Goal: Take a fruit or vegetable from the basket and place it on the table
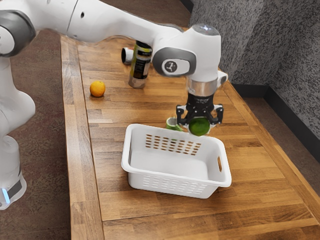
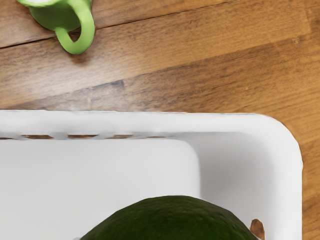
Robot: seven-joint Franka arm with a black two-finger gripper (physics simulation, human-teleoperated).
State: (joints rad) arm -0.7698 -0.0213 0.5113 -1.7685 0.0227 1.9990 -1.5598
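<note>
One dark green fruit (image 1: 199,126) sits in my claw (image 1: 200,123), pinched from both sides and raised clear of the basket floor. I read it as a lime or an avocado; I can't be sure which. From the wrist view, claw and fruit hang above the white basket (image 2: 150,121), close to the corner beside the end with the handle slot (image 2: 257,229).

What matters now is the rim: it lies between the space under my claw and the bare tabletop (image 1: 265,200). Lowering straight down would probably put the fruit back inside or catch it on the edge, so I judge that the next move is sideways, at this height, then down.

Past the long rim nearest the claw, a green mug (image 2: 55,15) stands on the wood, off toward the exterior view's left from the claw. I'd rather go out over the slotted end, away from that mug. The orange (image 1: 97,89) and the dark bottle (image 1: 140,65) are well apart from the claw and shouldn't trouble me. The fruit looks rounded, so it may roll if I let go too high.
</note>
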